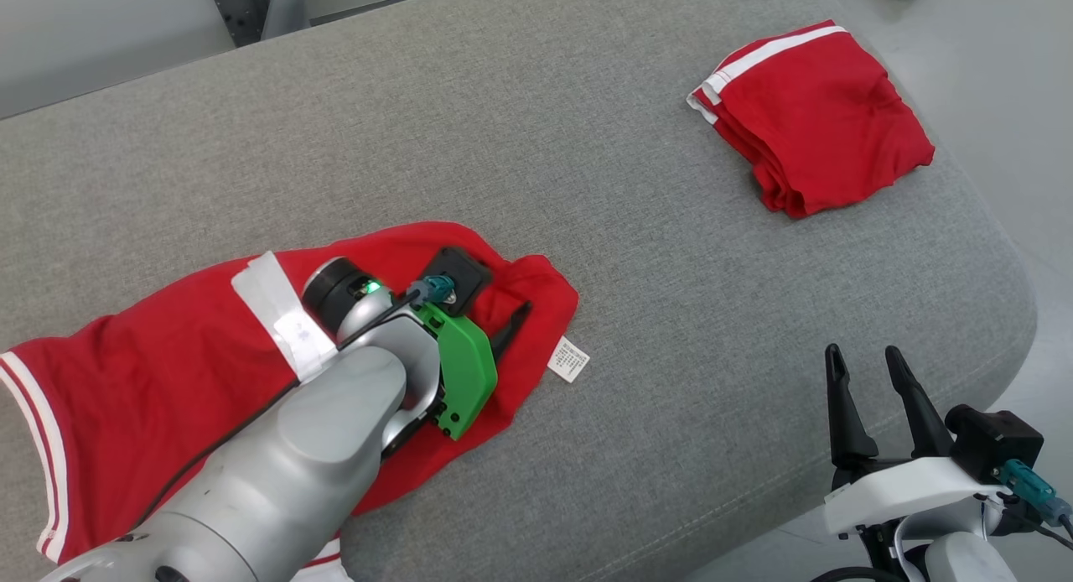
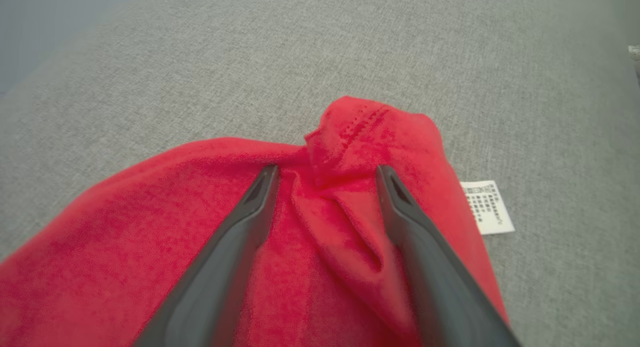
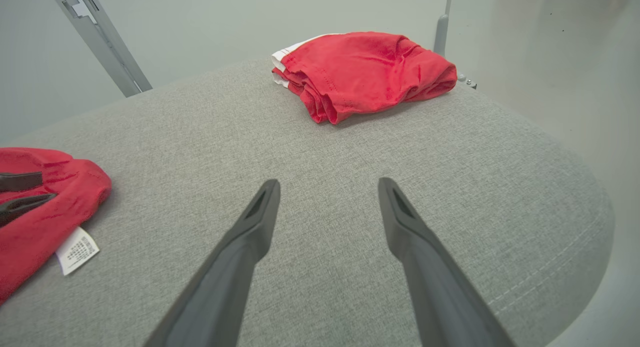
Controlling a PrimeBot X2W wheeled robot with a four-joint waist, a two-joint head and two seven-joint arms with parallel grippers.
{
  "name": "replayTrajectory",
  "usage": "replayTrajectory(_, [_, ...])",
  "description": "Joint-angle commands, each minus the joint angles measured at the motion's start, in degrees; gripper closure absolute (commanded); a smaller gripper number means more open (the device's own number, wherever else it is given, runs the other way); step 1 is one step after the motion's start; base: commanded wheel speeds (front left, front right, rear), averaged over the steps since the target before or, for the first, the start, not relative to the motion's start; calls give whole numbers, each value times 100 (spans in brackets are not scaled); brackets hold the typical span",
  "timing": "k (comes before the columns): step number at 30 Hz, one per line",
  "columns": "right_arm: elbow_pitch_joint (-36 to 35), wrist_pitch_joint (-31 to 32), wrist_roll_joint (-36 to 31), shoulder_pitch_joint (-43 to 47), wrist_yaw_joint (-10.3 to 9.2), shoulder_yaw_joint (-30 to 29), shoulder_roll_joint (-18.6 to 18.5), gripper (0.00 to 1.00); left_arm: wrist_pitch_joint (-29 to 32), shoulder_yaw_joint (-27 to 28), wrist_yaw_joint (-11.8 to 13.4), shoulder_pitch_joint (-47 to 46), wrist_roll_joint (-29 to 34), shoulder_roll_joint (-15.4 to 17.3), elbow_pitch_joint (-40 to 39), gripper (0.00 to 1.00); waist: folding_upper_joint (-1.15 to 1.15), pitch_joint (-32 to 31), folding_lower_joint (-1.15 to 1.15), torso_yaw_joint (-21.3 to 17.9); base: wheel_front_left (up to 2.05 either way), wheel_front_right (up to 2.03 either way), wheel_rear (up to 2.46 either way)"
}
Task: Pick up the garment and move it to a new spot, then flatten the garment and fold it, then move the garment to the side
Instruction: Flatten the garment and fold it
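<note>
The red garment [image 1: 168, 364] with white trim lies spread at the left of the grey padded surface [image 1: 587, 146], a white care label [image 1: 569, 359] sticking out at its right edge. My left gripper [image 1: 515, 322] is low over the garment's right end, open. In the left wrist view its fingers [image 2: 240, 227] straddle a raised fold of the garment [image 2: 350, 137] without pinching it, and the care label [image 2: 487, 207] lies to the right. My right gripper [image 1: 863, 354] hovers open and empty at the surface's near right edge, seen wide apart in its own view [image 3: 328, 183].
A second red garment [image 1: 826, 116], folded with white stripes, rests at the far right corner and also appears in the right wrist view [image 3: 365, 69]. The surface's rounded edge [image 1: 1006, 314] drops off at the right. A metal frame [image 1: 251, 3] stands behind.
</note>
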Motion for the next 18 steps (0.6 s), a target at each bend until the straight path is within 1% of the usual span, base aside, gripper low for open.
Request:
replayTrajectory(1, [9, -14, -15, -49, -9, -2, -12, 0, -39, -20, -32, 77, 18, 13, 51, 0, 0, -1, 0, -7, 0, 0, 0])
replayTrajectory(5, [7, -14, 27, 0, -9, 0, -12, 0, -322, 39, -22, -64, -34, -44, 200, 0, 0, -31, 0, -44, 0, 0, 0])
replayTrajectory(9, [11, -14, 22, 127, -9, -79, -12, 0, -586, 246, 171, -229, -110, -70, 128, 0, 0, -94, 0, -44, 0, 0, 0])
replayTrajectory(12, [2, -14, 2, 182, -9, -146, -12, 0, -671, 397, 426, -333, -131, -17, -159, 0, 0, -157, 0, -19, 0, 0, 0])
replayTrajectory(15, [-21, -14, -8, 266, -9, -201, -11, 0, -520, 356, 628, -301, -87, -47, -708, 0, 0, -187, 0, 28, 0, 0, 0])
replayTrajectory(18, [-32, -15, 18, 224, -9, -185, -12, 0, -61, 176, 768, -79, -99, -88, -1436, 0, 0, -165, 0, 50, 0, 0, 0])
